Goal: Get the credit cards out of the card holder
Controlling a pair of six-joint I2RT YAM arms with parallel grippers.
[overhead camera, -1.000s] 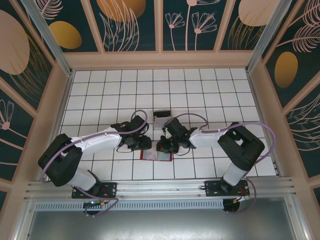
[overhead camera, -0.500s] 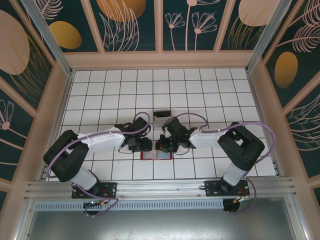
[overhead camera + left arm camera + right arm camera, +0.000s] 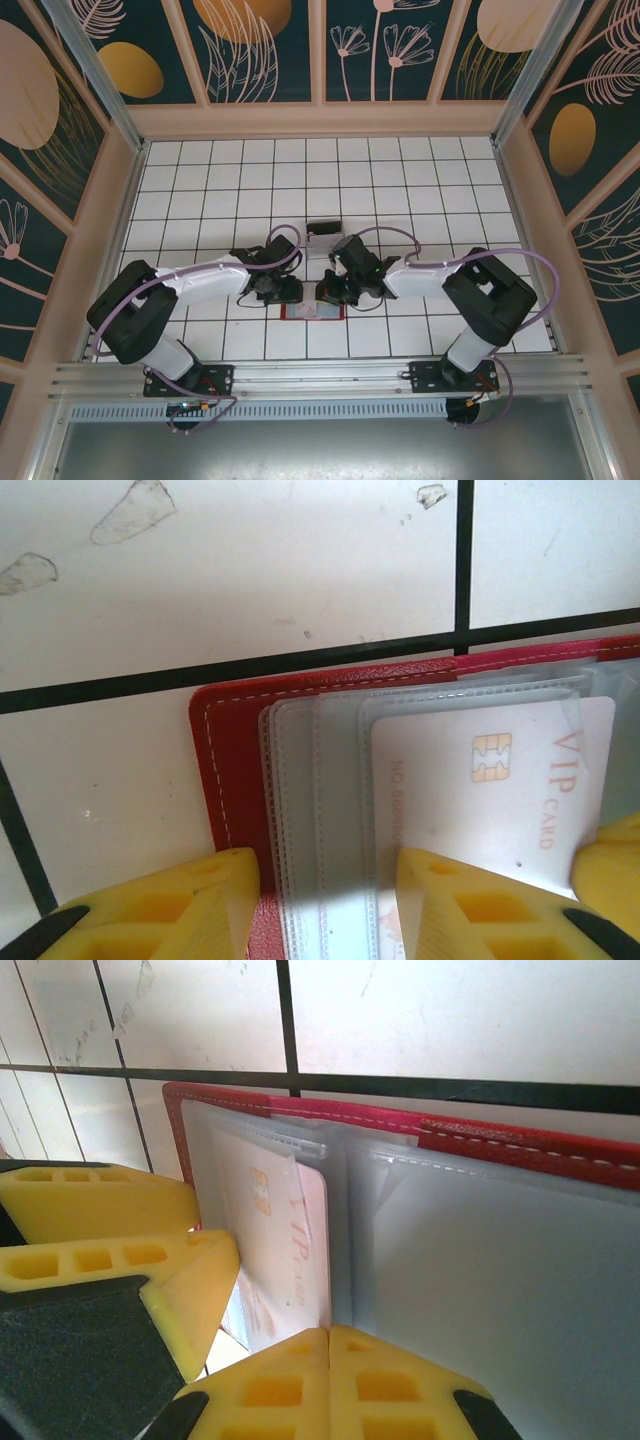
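The small red folding wallet (image 3: 313, 312) lies open by the middle of the white tiled worktop (image 3: 200, 180) near edge. The left claw (image 3: 325, 880), open, straddles its clear sleeves (image 3: 320, 780); the right claw (image 3: 330, 1333) pinches the pale VIP card (image 3: 490, 780).

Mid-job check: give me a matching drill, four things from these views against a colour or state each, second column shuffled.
Things:
1. card holder
2. VIP card
3. left gripper
4. right gripper

Colour or state:
A. jaws shut together
B. red, lying open on the tiles
C. jaws apart over the clear sleeves
D. white with a gold chip

Pairs: 1-B, 2-D, 3-C, 4-A
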